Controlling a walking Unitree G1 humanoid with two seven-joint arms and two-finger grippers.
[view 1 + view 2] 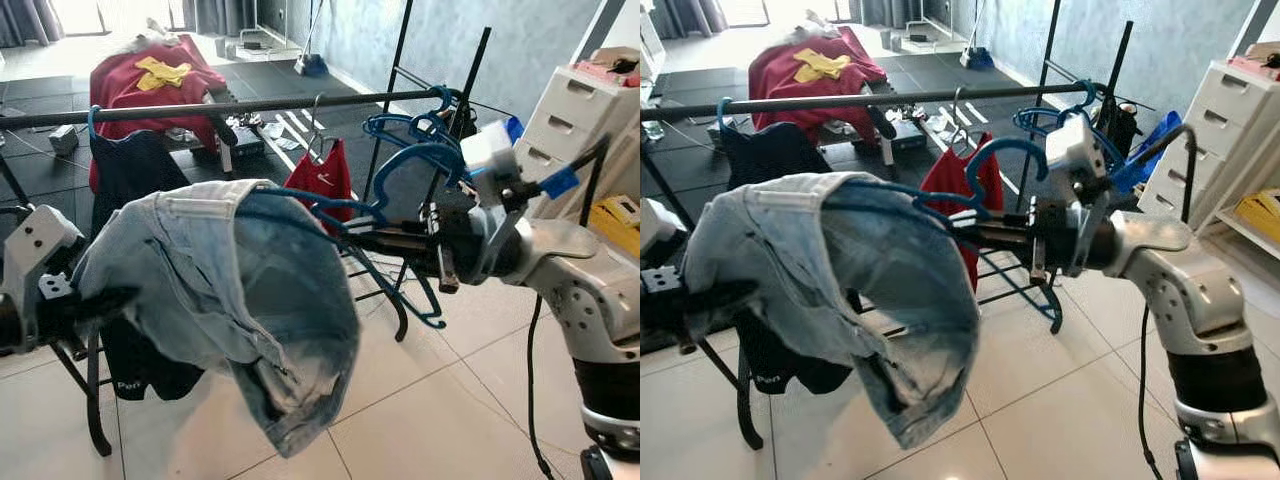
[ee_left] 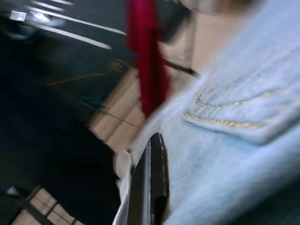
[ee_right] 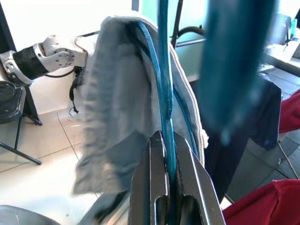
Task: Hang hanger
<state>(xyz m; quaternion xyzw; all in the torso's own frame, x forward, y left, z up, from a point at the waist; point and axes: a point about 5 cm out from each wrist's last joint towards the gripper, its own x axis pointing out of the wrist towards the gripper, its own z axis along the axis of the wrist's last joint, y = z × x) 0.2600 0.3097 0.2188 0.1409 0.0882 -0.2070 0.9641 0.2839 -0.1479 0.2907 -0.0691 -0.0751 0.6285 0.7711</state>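
Jeans (image 1: 230, 290), pale blue, hang on the blue hanger (image 3: 165, 117) in front of the clothes rail (image 1: 230, 108), with the right claw (image 3: 169, 161) squeezed tight on the hanger's wire and the left claw (image 1: 115, 297) tucked into the denim, its grip hidden.

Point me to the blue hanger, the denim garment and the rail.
blue hanger (image 1: 1005, 150): right eye view, top of its hook curve.
denim garment (image 1: 250, 290): left eye view, middle of the draped fabric.
rail (image 1: 250, 106): left eye view, bare stretch of the black bar.
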